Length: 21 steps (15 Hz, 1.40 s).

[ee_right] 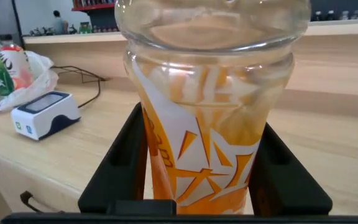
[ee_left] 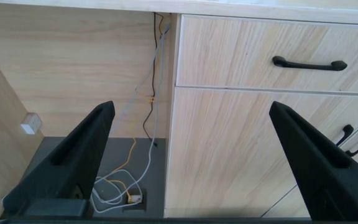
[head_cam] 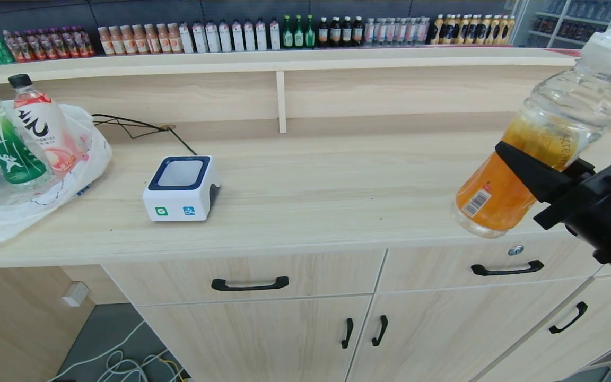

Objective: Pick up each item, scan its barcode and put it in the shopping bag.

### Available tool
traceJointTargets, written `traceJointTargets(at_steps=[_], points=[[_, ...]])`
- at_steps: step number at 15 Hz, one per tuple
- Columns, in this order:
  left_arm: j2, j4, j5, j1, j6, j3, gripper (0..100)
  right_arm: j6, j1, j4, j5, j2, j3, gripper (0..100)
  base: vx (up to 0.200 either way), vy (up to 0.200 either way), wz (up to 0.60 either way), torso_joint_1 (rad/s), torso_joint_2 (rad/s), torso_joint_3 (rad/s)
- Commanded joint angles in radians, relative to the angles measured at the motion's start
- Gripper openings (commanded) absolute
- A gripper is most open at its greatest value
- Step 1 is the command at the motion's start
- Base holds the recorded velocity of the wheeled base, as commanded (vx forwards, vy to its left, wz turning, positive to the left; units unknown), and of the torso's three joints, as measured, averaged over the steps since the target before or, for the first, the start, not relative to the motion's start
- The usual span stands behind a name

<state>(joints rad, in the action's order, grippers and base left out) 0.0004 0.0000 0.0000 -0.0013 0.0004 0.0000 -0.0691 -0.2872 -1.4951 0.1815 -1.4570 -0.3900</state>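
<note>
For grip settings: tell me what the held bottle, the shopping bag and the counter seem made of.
Bottle: likely clear glossy plastic, see-through in its upper half. Shopping bag: thin white plastic film, crumpled, translucent. Counter: matte pale wood grain, perhaps laminate.

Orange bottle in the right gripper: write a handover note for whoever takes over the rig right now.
Right gripper: shut on the orange bottle, held tilted, cap up, at the right end of the counter. Its barcode is near the bottom end.
Left gripper: open, holding nothing, low in front of the cabinet.
Scanner: mid-counter. Bag: far left.
Done: green bottle and pink bottle stand in the bag.
Left: scan the orange bottle, then bag it.
</note>
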Motion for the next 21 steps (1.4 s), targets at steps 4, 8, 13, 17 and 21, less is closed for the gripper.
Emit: traceJointTargets(at_steps=[4, 8, 13, 17, 21], points=[[0.001, 0.0, 0.0, 0.0, 0.0, 0.0, 100, 0.132, -0.003, 0.044, -0.117, -0.009, -0.056, 0, 0.0, 0.0, 0.0, 0.0, 0.0, 0.0], [0.001, 0.0, 0.0, 0.0, 0.0, 0.0, 100, 0.161, -0.027, 0.018, -0.162, -0.011, -0.05, 0, 0.0, 0.0, 0.0, 0.0, 0.0, 0.0], [0.001, -0.002, 0.0, 0.0, -0.003, 0.0, 100, 0.154, -0.023, 0.012, -0.165, -0.009, -0.036, 0, 0.0, 0.04, 0.0, 0.0, 0.0, 0.001], [0.001, 0.0, 0.0, 0.0, -0.003, 0.0, 100, 0.124, -0.018, -0.002, -0.165, -0.017, -0.029, 0, 0.0, 0.2, 0.0, -0.002, 0.0, 0.007], [0.001, 0.0, 0.0, 0.0, -0.003, 0.0, 100, 0.123, -0.018, -0.007, -0.165, -0.026, -0.03, 0, 0.0, 0.2, 0.0, 0.013, 0.0, 0.004]])
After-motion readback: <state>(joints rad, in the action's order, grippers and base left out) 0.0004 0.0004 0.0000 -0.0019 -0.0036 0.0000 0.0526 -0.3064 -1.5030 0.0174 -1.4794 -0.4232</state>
